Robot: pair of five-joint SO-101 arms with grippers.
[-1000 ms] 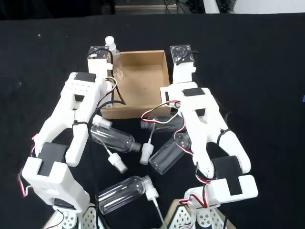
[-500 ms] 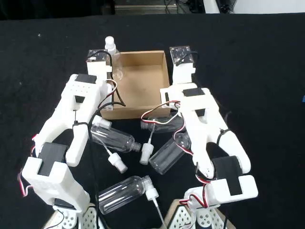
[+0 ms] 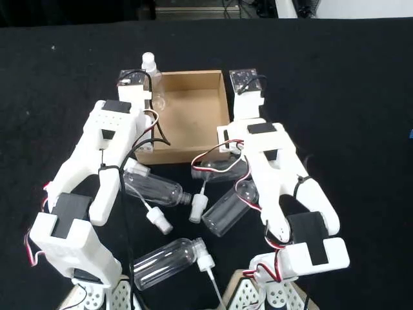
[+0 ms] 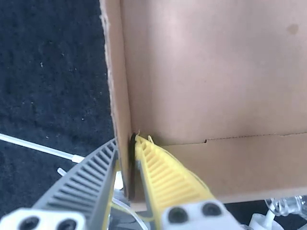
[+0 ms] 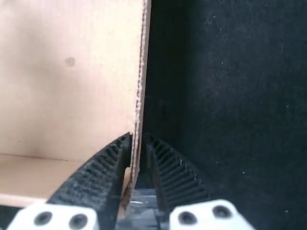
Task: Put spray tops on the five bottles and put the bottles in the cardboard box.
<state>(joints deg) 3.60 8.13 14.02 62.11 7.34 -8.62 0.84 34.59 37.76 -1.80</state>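
Observation:
The cardboard box (image 3: 192, 116) stands between both arms at the middle of the table. My left gripper (image 4: 127, 142) is shut on the box's left wall (image 4: 116, 72). My right gripper (image 5: 138, 139) is shut on its right wall (image 5: 141, 72). One capped clear bottle (image 3: 155, 87) stands upright in the box's far left corner. Three clear bottles lie in front of the box: one (image 3: 158, 188) by the left arm, one (image 3: 227, 210) in the middle, one (image 3: 164, 259) nearest the bases. Another bottle (image 3: 219, 169) lies partly under the right arm. Four loose spray tops (image 3: 159, 219) (image 3: 199, 205) lie among them.
The black cloth (image 3: 348, 97) covers the table, with free room to the right, left and beyond the box. Red, white and black cables (image 3: 216, 158) hang from the arms over the lying bottles. The arm bases (image 3: 258, 290) sit at the near edge.
Both grippers and the box held between them have shifted slightly toward the arm bases. The bottles and spray tops on the cloth have stayed put.

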